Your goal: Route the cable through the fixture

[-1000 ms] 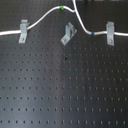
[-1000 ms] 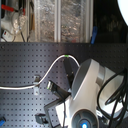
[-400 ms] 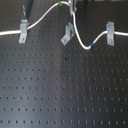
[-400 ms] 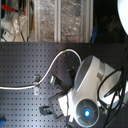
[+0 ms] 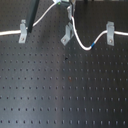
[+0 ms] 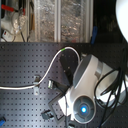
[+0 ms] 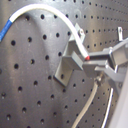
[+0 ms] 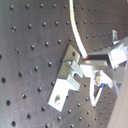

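You have the cable running across the top of the first exterior view. From the left edge it passes the left clip, rises to the top centre, then drops in a loop down past the fixture and climbs again to the right clip at the upper right. A blue band sits on the low part of the loop, right of the fixture, and a green band shows at the very top of the frame, just beside the gripper, of which only a dark sliver is in view there.

The fixture stands turned on the diagonal at upper centre on the black pegboard. The cable lies just to its right; you cannot tell from this view whether it sits in the clip.

In the first wrist view the cable arcs over the fixture and comes down at the grey fingers, touching the bracket's upper edge. In the second wrist view the cable comes down to the same spot beside the fixture. The fingers look closed about the cord, but the blur leaves that unsure.

In the second exterior view the white arm body fills the lower right, and the cable curves from the left edge up to its green band.
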Tool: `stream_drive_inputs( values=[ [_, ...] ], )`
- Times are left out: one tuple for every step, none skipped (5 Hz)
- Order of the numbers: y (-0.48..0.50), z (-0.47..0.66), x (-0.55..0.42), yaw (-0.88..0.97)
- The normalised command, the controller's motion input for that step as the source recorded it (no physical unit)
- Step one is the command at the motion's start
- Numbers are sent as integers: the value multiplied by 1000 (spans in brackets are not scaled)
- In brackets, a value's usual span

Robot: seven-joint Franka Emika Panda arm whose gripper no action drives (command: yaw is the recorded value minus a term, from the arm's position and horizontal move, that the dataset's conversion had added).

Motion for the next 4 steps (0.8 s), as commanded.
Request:
stream_drive_inputs(
  values=[
    [202,175,-460,-163],
    [-16,88,-173,0],
    [4,213,-341,-106],
    [-120,302,-300,-268]
  ],
)
